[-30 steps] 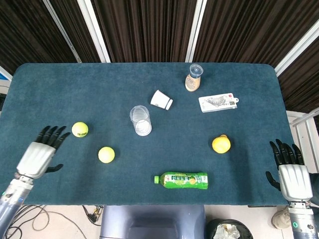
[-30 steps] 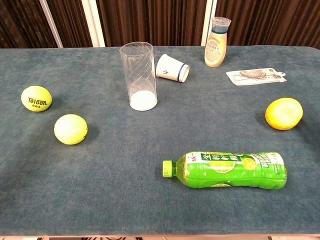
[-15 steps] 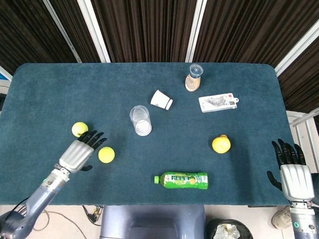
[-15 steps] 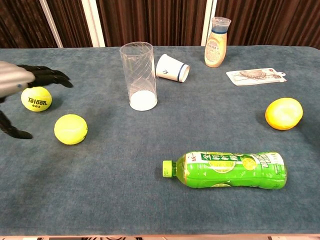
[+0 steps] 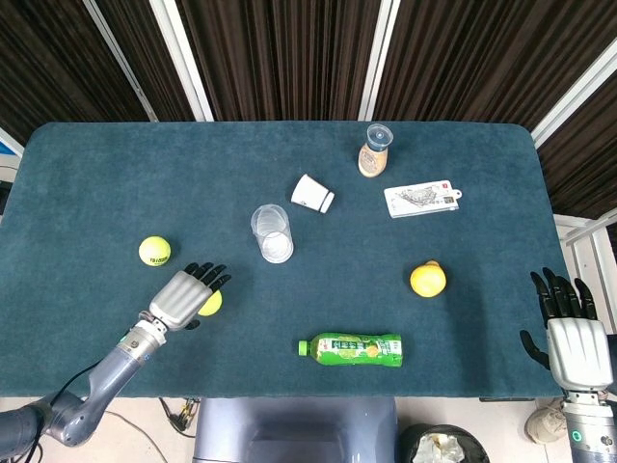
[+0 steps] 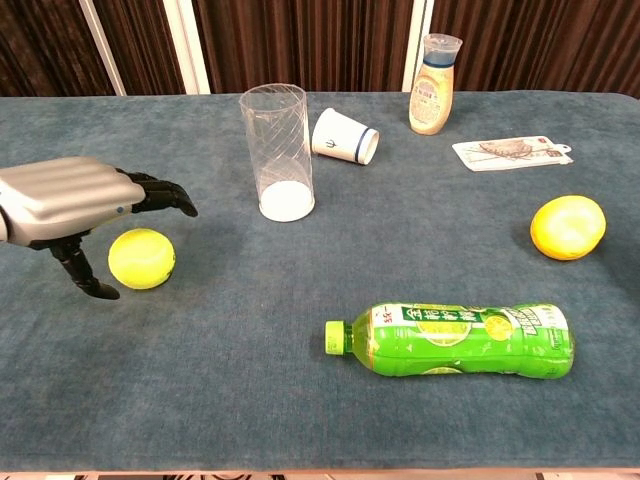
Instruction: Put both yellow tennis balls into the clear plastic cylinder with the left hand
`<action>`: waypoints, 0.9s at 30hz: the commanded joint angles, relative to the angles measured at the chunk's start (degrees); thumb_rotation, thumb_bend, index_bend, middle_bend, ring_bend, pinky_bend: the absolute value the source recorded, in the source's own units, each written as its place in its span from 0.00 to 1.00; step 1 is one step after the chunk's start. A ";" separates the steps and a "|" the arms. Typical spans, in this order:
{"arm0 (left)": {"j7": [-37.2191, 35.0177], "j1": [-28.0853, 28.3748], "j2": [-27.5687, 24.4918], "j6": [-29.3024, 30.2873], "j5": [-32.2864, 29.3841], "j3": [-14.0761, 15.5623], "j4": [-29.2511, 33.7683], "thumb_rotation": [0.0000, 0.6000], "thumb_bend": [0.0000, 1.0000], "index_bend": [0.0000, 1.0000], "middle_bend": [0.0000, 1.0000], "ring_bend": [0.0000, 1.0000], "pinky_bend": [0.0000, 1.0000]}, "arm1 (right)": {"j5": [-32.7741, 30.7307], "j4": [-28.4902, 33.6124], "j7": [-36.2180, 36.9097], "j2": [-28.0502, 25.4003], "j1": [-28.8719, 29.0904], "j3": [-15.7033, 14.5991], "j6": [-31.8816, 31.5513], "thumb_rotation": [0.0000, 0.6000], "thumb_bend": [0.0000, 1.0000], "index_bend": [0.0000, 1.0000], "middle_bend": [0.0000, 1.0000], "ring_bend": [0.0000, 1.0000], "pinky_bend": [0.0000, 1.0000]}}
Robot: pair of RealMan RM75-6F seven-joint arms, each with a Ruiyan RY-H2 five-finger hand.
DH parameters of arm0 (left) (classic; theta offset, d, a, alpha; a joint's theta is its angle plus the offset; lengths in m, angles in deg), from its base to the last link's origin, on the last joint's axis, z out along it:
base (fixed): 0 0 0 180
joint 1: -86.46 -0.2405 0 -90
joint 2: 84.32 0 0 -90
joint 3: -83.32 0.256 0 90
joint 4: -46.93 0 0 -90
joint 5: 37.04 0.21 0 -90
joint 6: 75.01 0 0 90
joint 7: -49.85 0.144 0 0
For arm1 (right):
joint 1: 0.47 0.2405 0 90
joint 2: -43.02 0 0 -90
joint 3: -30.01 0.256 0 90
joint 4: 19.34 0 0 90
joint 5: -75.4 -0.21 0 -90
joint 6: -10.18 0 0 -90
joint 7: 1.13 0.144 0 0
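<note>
On the blue table (image 5: 96,164), the upright clear cylinder (image 6: 278,150) stands empty while the left hand (image 6: 70,200), fingers apart and holding nothing, hovers over the nearer tennis ball (image 6: 142,258), which could roll away if nudged; the other ball (image 5: 154,251) lies just beyond.

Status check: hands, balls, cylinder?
Left hand open above near tennis ball, no grip. Right hand open, off table edge. Far tennis ball loose. Clear plastic cylinder upright, empty; path clear.
</note>
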 commanded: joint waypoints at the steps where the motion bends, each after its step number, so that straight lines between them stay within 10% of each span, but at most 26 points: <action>1: 1.13 0.50 0.72 0.18 -0.43 0.74 -0.44 1.00 0.07 0.21 0.20 0.24 0.37 | -0.01 0.04 0.03 -0.03 -0.07 0.05 -0.13 1.00 0.34 0.03 0.08 0.12 0.09; 27: -0.67 3.52 -1.20 4.48 1.08 -0.47 -0.89 1.00 0.30 0.52 0.50 0.43 0.56 | -0.53 0.04 0.00 0.10 -0.23 0.30 -0.21 1.00 0.34 0.03 0.08 0.12 0.09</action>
